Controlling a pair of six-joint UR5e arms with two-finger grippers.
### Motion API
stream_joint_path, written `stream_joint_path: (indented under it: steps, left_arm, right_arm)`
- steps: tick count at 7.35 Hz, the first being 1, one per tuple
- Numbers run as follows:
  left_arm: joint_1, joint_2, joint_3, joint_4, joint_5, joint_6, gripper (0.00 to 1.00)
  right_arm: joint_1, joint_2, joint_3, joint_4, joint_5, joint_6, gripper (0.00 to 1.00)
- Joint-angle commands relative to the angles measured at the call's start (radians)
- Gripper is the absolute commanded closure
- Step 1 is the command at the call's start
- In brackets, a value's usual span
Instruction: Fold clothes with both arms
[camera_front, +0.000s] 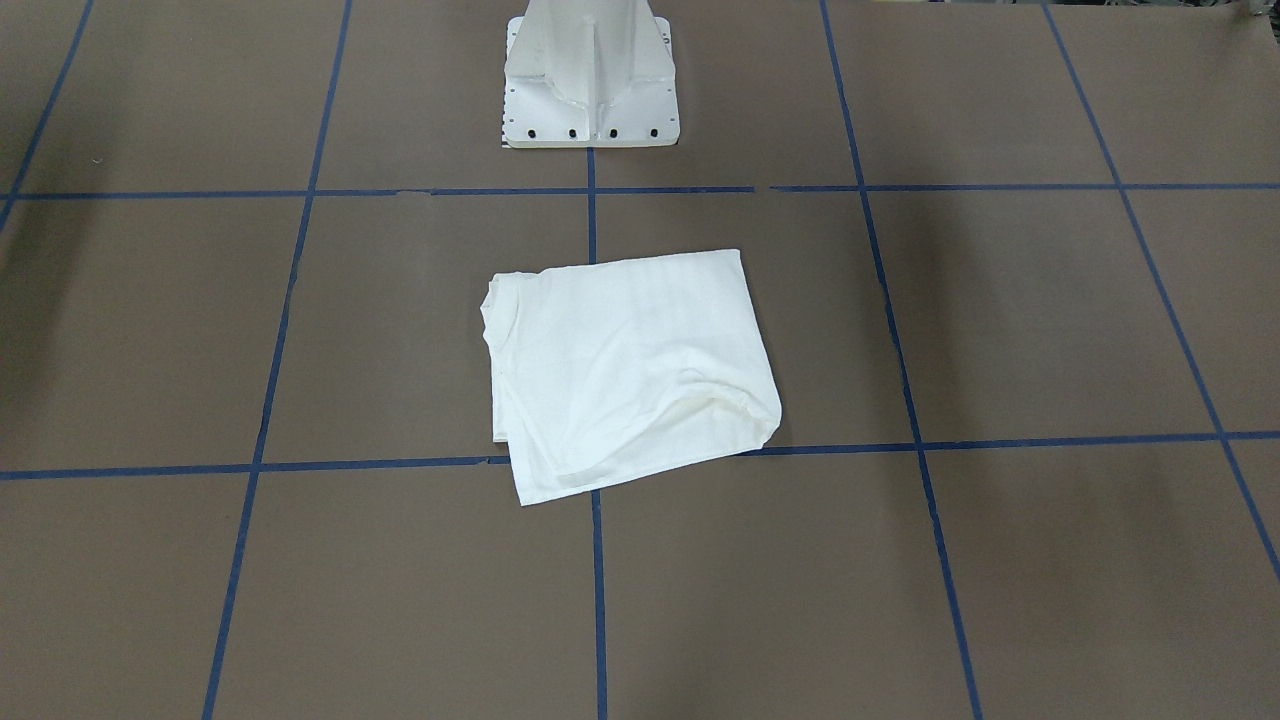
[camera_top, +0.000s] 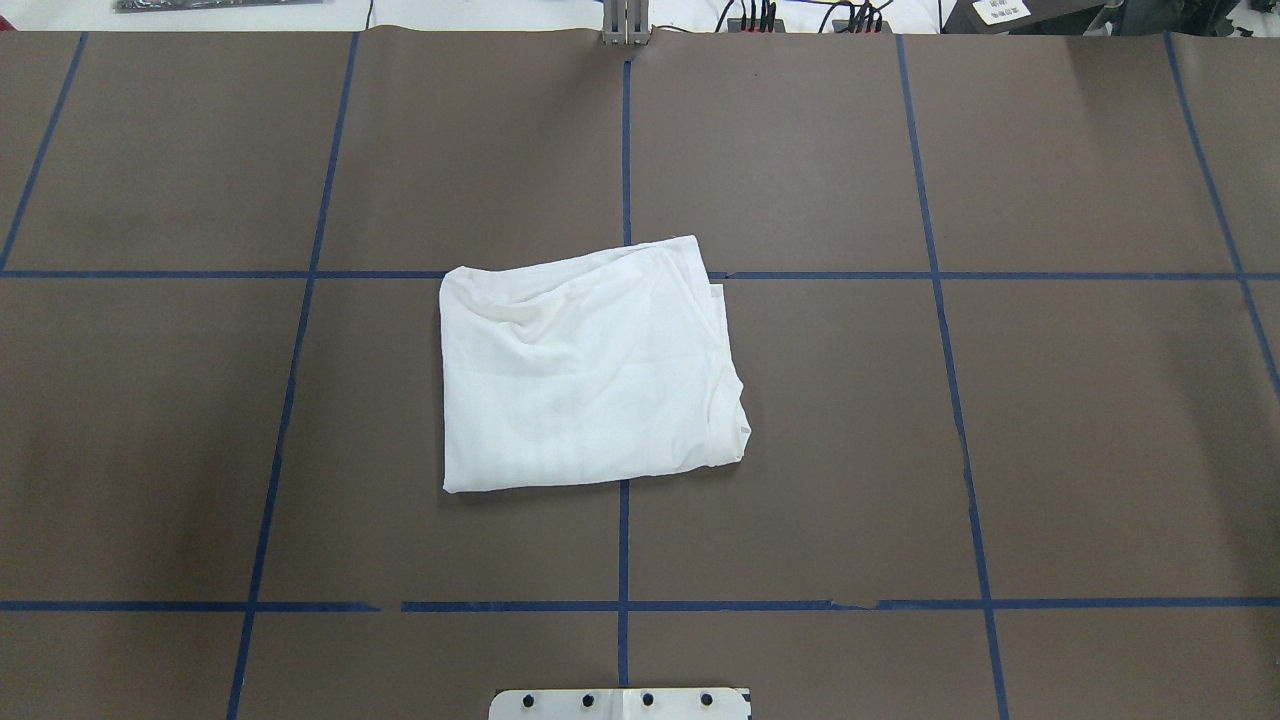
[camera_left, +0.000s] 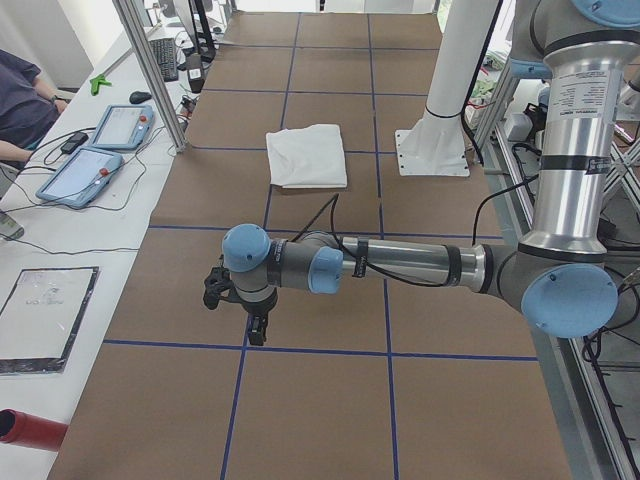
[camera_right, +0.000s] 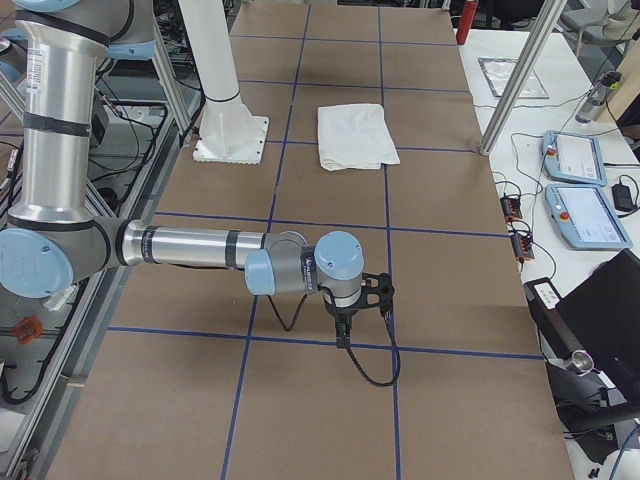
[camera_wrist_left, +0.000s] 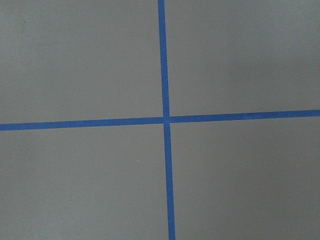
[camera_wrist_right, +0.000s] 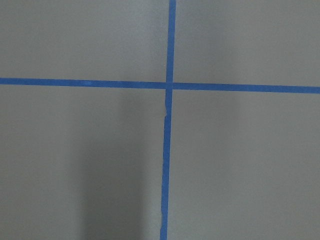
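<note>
Basically done: seeing shirt (camera_top: 590, 370) folded into compact rectangle on surface (camera_top: 1000, 420), one corner rumpled. Left pincer (camera_left: 255, 328), right pincer (camera_right: 343, 330) well apart from it; can't tell gap.

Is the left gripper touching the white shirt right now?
Apart. The exterior left view shows the left gripper over the table, with brown surface plainly between it and the folded white shirt.
</note>
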Motion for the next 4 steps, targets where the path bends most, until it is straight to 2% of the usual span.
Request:
stream_joint_path:
  steps: [1, 2, 4]
  left_arm:
    - [0.0, 0.0, 0.0, 0.0, 0.001, 0.0, 0.0]
    - [0.0, 0.0, 0.0, 0.0, 0.001, 0.0, 0.0]
    - [0.0, -0.002, 0.0, 0.0, 0.001, 0.0, 0.0]
  right_arm:
    - [0.0, 0.002, -0.001, -0.006, 0.018, 0.001, 0.0]
    - [0.0, 0.002, -0.007, -0.012, 0.068, 0.001, 0.0]
    - [0.0, 0.0, -0.011, -0.012, 0.072, 0.001, 0.0]
